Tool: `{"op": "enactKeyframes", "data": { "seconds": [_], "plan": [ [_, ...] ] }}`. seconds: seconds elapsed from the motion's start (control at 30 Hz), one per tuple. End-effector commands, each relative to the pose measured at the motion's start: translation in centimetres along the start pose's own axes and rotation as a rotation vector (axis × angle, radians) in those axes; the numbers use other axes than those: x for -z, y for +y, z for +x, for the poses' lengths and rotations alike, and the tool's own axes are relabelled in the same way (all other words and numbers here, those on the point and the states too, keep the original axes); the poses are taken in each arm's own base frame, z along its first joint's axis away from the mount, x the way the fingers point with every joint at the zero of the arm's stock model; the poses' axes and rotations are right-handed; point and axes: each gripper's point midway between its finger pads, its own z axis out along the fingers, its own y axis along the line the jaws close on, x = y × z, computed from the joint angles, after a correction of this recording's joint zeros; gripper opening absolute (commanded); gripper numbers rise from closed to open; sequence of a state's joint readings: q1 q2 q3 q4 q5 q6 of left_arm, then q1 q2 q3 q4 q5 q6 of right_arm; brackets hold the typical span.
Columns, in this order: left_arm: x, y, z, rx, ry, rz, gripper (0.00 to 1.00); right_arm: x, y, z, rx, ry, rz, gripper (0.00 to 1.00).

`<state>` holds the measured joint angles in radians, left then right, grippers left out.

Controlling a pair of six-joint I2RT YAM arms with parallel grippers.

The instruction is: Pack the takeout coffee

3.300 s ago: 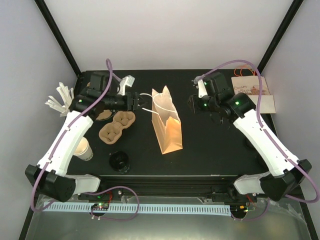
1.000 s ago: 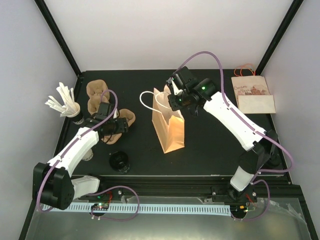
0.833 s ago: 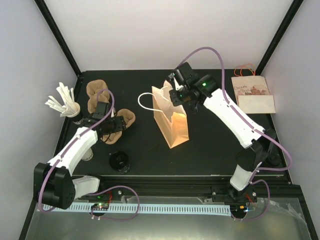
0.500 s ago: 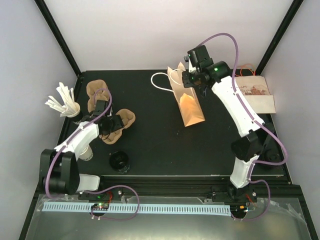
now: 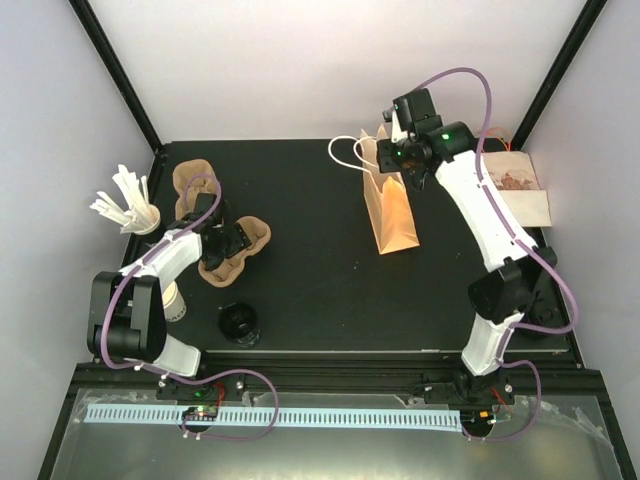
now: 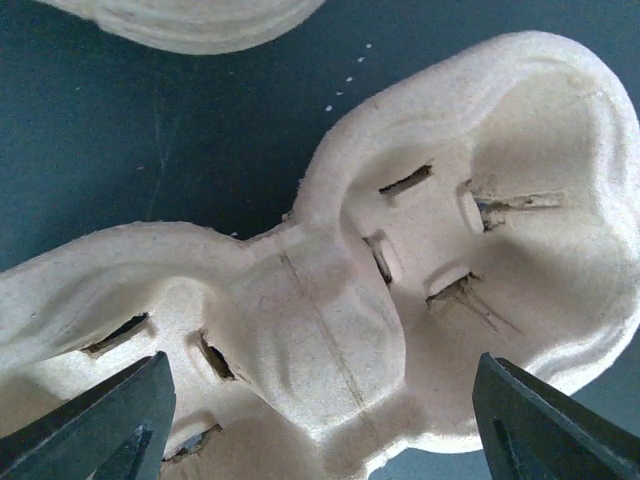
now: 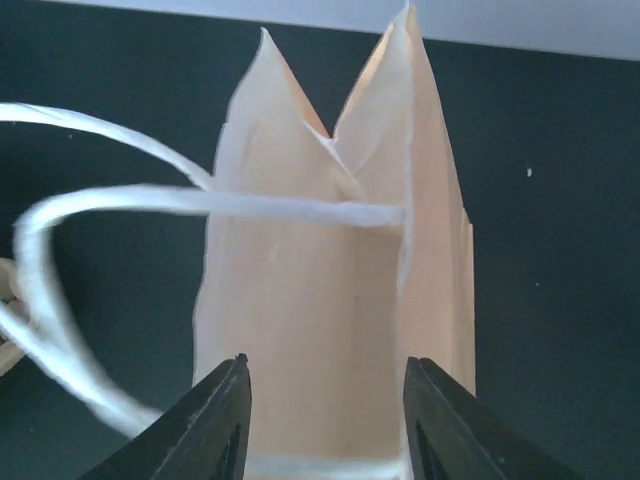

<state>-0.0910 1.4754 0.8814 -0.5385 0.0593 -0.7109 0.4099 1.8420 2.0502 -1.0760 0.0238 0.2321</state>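
Note:
A tan paper bag (image 5: 392, 208) with white string handles (image 7: 120, 200) stands upright at the back right of the table, its mouth open. My right gripper (image 5: 397, 160) hangs just above that mouth (image 7: 300, 300); it (image 7: 325, 360) is open, with only the bag's inside showing between the fingers. A moulded pulp cup carrier (image 5: 238, 250) lies at the left. My left gripper (image 5: 220, 240) hovers low over the carrier's middle ridge (image 6: 330, 330), open wide (image 6: 320, 360) and holding nothing. A white coffee cup (image 5: 170, 300) stands near the left arm, and a black lid (image 5: 240, 322) lies in front.
A second pulp carrier (image 5: 195, 185) lies at the back left, its edge showing in the left wrist view (image 6: 190, 20). A cup of white stirrers (image 5: 125, 205) stands at the left edge. A flat printed paper bag (image 5: 510, 190) lies at the far right.
The right arm carried the bag from the table's middle to the back right, then its jaws opened off the bag's rim. The left gripper shifted over the carrier and opened wider.

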Motion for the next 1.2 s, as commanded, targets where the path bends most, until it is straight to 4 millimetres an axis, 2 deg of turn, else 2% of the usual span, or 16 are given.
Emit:
{"op": "enactKeyframes", "data": {
  "seconds": [0.0,0.13,0.27,0.37,0.47,0.63,0.8,0.87,1.03,1.1,1.17],
  "plan": [
    [0.3,0.4,-1.3,0.066,-0.030,-0.054,0.85,4.6,-0.9,-1.0,-0.004,-0.100,0.039,0.45],
    [0.0,1.5,-1.4,0.111,-0.020,-0.149,0.79,8.4,-1.3,-1.0,-0.017,-0.180,0.042,0.49],
    [-0.3,1.9,-1.5,0.118,0.005,-0.217,0.74,13.2,-0.4,-1.0,-0.008,-0.308,0.003,0.51],
    [-0.7,1.6,-1.2,0.107,0.021,-0.229,0.70,15.2,2.2,-0.3,0.036,-0.359,-0.086,0.52],
    [-0.6,1.7,-1.2,0.105,0.012,-0.244,0.59,16.0,4.9,1.0,0.083,-0.368,-0.176,0.52],
    [0.3,1.5,-1.4,0.097,-0.005,-0.236,0.37,14.7,8.9,3.4,0.139,-0.332,-0.350,0.52],
    [2.2,0.4,-1.1,0.061,-0.018,-0.184,0.34,12.3,13.1,6.5,0.219,-0.267,-0.501,0.52],
    [3.3,-1.3,-1.0,0.022,-0.029,-0.103,0.29,11.2,14.7,7.8,0.233,-0.242,-0.563,0.52],
    [5.0,-5.5,0.3,-0.068,0.016,0.116,0.25,8.5,17.2,10.5,0.188,-0.207,-0.676,0.52],
    [5.7,-7.5,1.1,-0.120,0.050,0.210,0.25,7.0,17.2,11.7,0.133,-0.201,-0.686,0.52],
    [6.6,-10.4,2.5,-0.199,0.101,0.370,0.25,5.4,16.8,13.1,0.069,-0.200,-0.684,0.52]
  ]
}}
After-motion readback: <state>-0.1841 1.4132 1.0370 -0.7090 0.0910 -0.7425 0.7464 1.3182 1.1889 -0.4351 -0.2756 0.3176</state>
